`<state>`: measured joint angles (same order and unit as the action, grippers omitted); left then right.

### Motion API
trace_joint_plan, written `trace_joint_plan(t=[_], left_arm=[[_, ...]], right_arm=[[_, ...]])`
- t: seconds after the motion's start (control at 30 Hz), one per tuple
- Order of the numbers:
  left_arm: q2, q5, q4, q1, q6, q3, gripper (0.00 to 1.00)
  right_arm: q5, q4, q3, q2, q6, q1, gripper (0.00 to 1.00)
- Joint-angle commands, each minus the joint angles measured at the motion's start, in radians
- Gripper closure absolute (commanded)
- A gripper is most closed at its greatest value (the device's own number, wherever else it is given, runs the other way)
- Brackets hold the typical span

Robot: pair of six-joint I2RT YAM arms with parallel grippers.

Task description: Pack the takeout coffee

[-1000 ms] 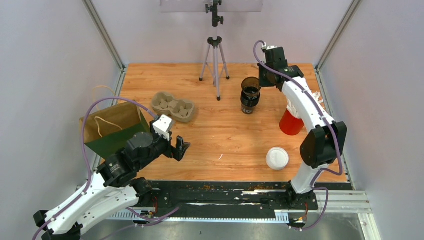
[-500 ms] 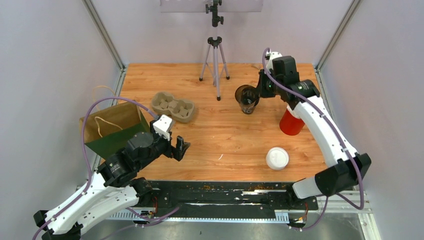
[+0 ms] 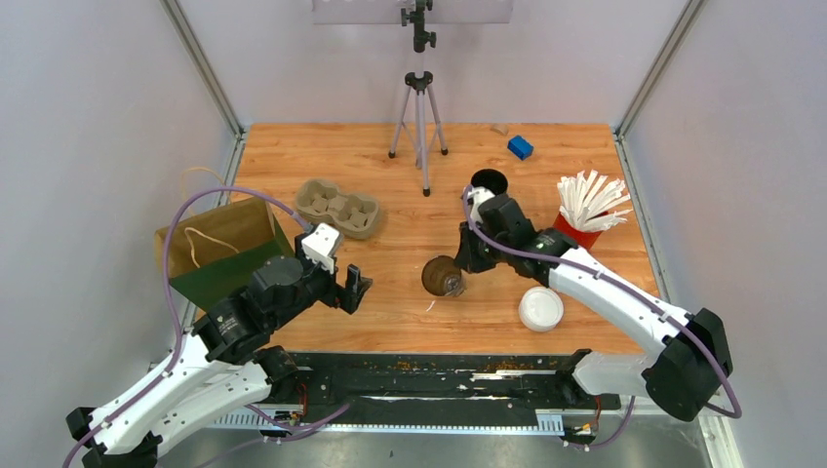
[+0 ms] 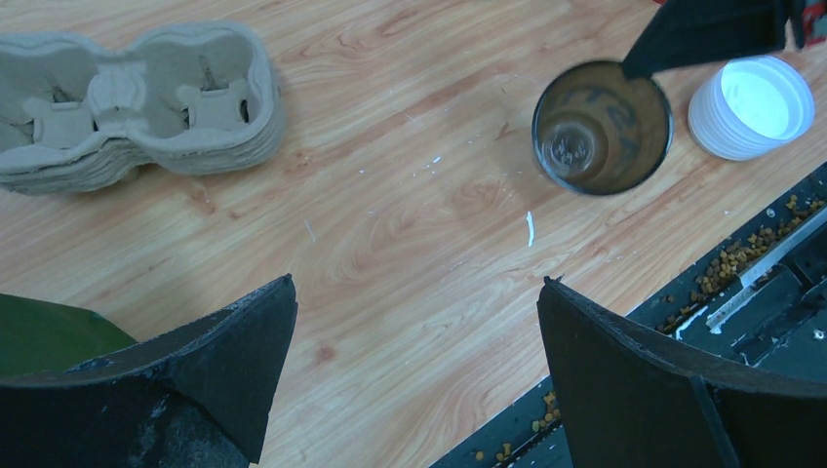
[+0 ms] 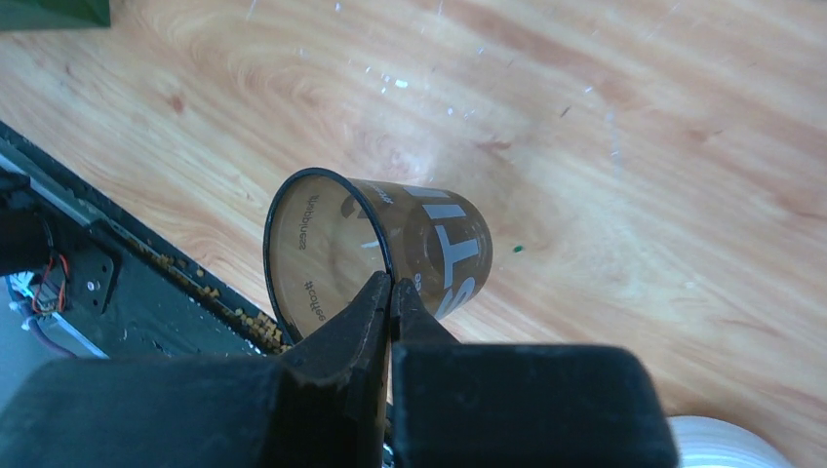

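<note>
A: Nearest the bases, on the left?

B: Left tool (image 4: 417,292), jaws spread wide, gripping nothing, poised over the wooden surface (image 3: 390,249).

A: Nearest on the right?

B: Stack of white lids, lying flat close to the front edge.

A: Location of the cup (image 5: 449,244)?

B: Front middle of the surface, between left tool and lids, just left of the lids. Lidless, brown inside, white lettering on the wall. Tilted, mouth turned toward the near edge. Contact between base and surface not discernible.

A: Held by?

B: Right tool (image 5: 392,285), fingers pressed together on the rim, reaching in from the right.

A: Farther back, left side?

B: Green and brown bag (image 3: 210,244) at the left edge, mouth open upward. Beyond it and to its right, pulp carrier (image 3: 338,207), well apart from the cup.

A: Farther back, right side?

B: Black stack (image 3: 489,183) of lidless cups, upright, behind the right arm. To its right, red cup (image 3: 575,234) filled with white sticks (image 3: 590,198), fanned out.

A: Farthest?

B: Blue block (image 3: 520,147) near the back edge. Tripod (image 3: 419,107) at back centre, legs splayed.
</note>
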<state>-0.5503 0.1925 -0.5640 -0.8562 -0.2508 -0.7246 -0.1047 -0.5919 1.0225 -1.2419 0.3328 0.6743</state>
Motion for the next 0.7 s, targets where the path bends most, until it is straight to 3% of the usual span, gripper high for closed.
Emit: trace_joint_plan(t=[0.0,0.53,0.67], left_arm=[[-0.009,-0.005,0.022,-0.004,0.018,-0.022,0.00],[-0.014,0.025,0.011,-0.004,0.021,-0.026,0.00],[-0.010,0.017,0.010,-0.003,0.021,-0.027,0.00]], right_arm=[[-0.004,0.200,-0.063,-0.017,0.083,0.062,1.00],[-0.001,0.258,-0.125,-0.092,0.121,0.097,0.99],[0.038,0.195,-0.108,-0.065,0.130,0.097,0.85]])
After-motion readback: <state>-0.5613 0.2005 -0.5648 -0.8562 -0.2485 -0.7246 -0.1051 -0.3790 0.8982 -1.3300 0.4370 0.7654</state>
